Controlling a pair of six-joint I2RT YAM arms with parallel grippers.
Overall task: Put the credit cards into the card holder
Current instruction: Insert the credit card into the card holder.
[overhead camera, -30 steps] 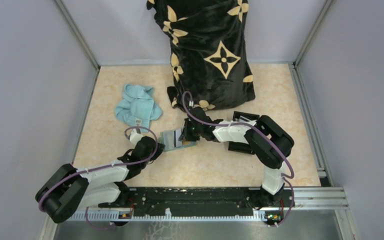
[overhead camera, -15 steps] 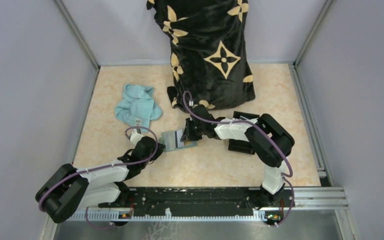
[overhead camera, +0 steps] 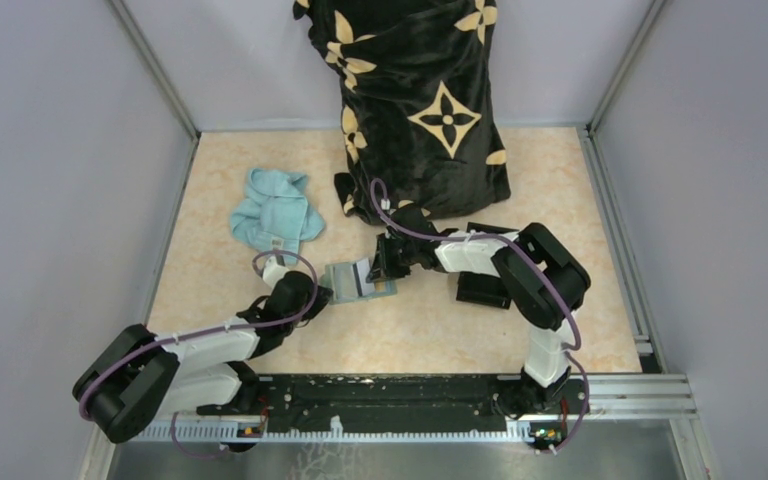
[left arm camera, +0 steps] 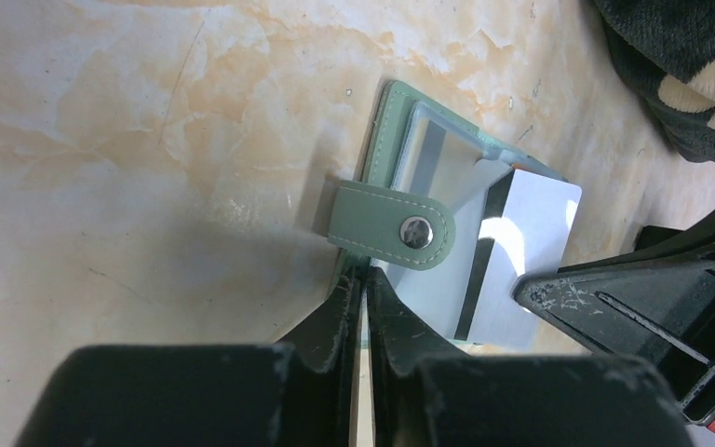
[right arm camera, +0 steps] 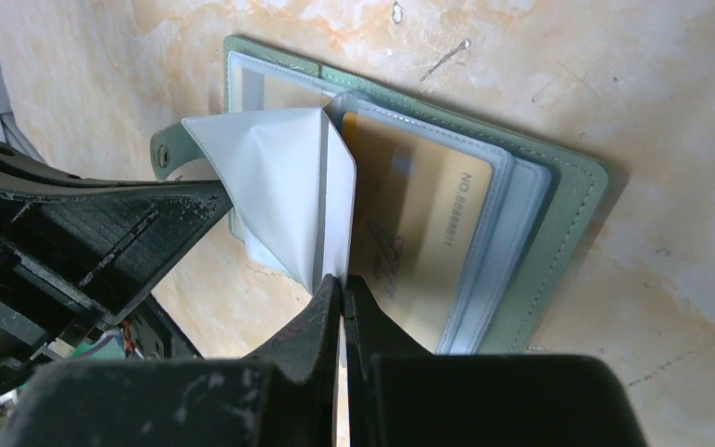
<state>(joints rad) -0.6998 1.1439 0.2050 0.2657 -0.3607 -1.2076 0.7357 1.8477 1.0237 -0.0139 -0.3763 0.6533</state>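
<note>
The sage-green card holder point(overhead camera: 360, 279) lies open on the table's middle; it also shows in the left wrist view point(left arm camera: 382, 163) and the right wrist view point(right arm camera: 559, 233). My left gripper point(overhead camera: 323, 295) point(left arm camera: 365, 277) is shut on the holder's near edge, beside its snap strap point(left arm camera: 393, 225). My right gripper point(overhead camera: 380, 266) point(right arm camera: 342, 284) is shut on a pale silvery card point(right arm camera: 275, 182) point(left arm camera: 526, 237) and holds it tilted over the open holder. A tan-orange card point(right arm camera: 419, 233) sits in a clear sleeve of the holder. No blue card shows.
A light blue cloth point(overhead camera: 276, 210) lies at the back left. A black bag with a tan flower pattern point(overhead camera: 420, 110) stands at the back middle. A black box point(overhead camera: 484, 288) lies under my right arm. Grey walls close in left, right and back.
My right gripper has shifted a little to the right and back with the silvery card. The holder has turned slightly. My left gripper has barely moved.
</note>
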